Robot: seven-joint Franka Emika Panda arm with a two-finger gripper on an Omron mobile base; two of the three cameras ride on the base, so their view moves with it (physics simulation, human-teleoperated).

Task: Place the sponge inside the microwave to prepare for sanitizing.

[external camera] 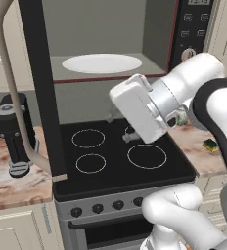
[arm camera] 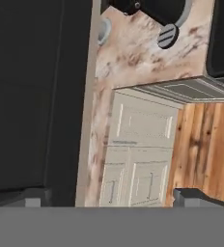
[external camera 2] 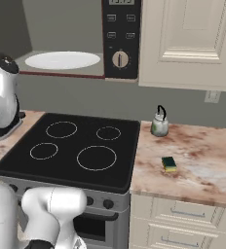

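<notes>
Sponge [external camera 2: 169,164] sits on the marble counter [external camera 2: 202,160] to the right of the stove [external camera 2: 81,146], well apart from us, w/ a small kettle [external camera 2: 159,124] behind it nearer the wall. In the left base view we catch it [external camera: 211,145] just past the arm's elbow. Microwave [external camera 2: 120,39] hangs above the stove, door [external camera: 39,88] already swung wide, white plate [external camera 2: 62,60] bare inside.

Gripper [arm camera: 109,198] is over the other side of the stove, looking down past the counter edge at a cabinet front [arm camera: 138,154] and the wood floor [arm camera: 201,144]; its tips stand wide apart, nothing between them.

Step in hand, as we judge it: get over to the sponge. To do it well we'd swing the arm right across the stove top, keep the hand high enough to clear the kettle, then come down from above w/ the tips still spread. We'd set them across the sponge's short sides, so the squeeze lands on the yellow flanks, not the corners.

Orientation: green scrub layer faces up, yellow body under it. Long axis runs approx. front-to-back on the counter, tilted a little; the yellow end points toward the counter's front edge.
</notes>
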